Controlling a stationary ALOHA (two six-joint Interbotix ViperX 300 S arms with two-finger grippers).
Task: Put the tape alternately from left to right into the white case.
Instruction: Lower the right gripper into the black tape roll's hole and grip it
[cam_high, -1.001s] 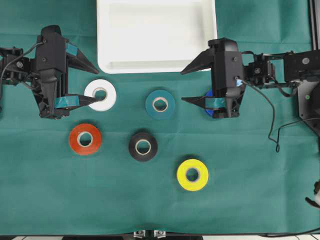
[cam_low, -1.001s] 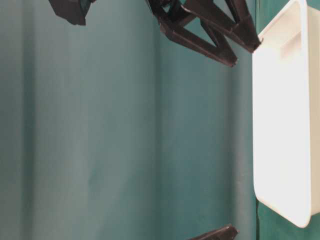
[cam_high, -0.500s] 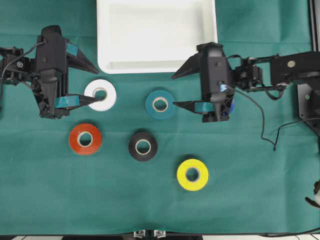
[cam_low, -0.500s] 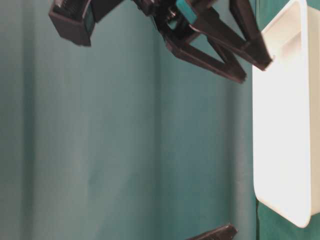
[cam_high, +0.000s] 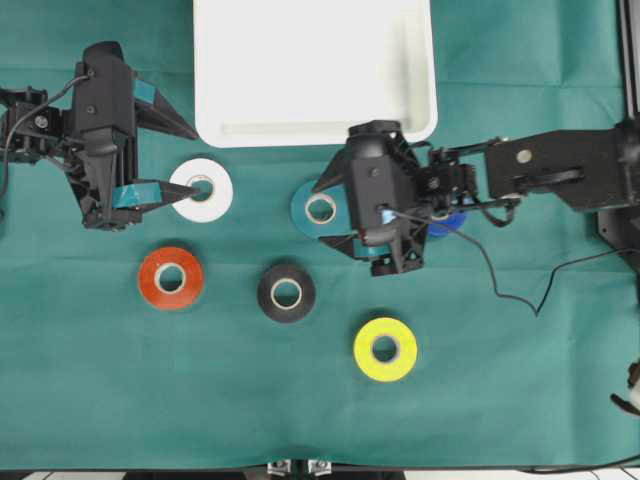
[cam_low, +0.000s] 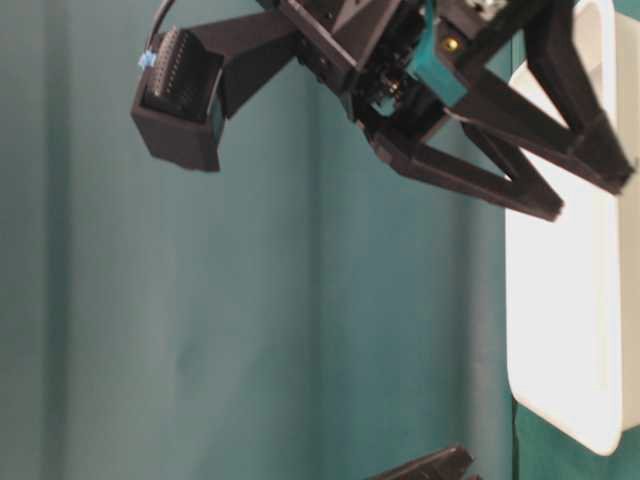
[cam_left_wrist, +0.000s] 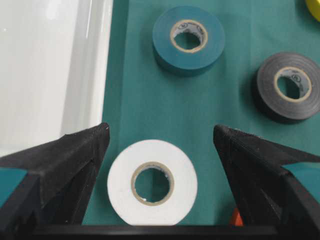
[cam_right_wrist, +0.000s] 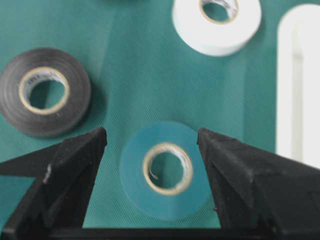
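The right gripper (cam_high: 350, 212) has swung in from beside the blue roll (cam_high: 448, 222) to hover over the teal roll (cam_high: 320, 208), just below the white case (cam_high: 205, 100), jaws wide astride it, while the left gripper (cam_high: 190, 160), jaws wide, frames the white roll (cam_high: 201, 190).

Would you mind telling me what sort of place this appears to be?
Probably a robotics lab bench: two arms with camera-bearing wrists over a green cloth, tape rolls laid out beside a white case.
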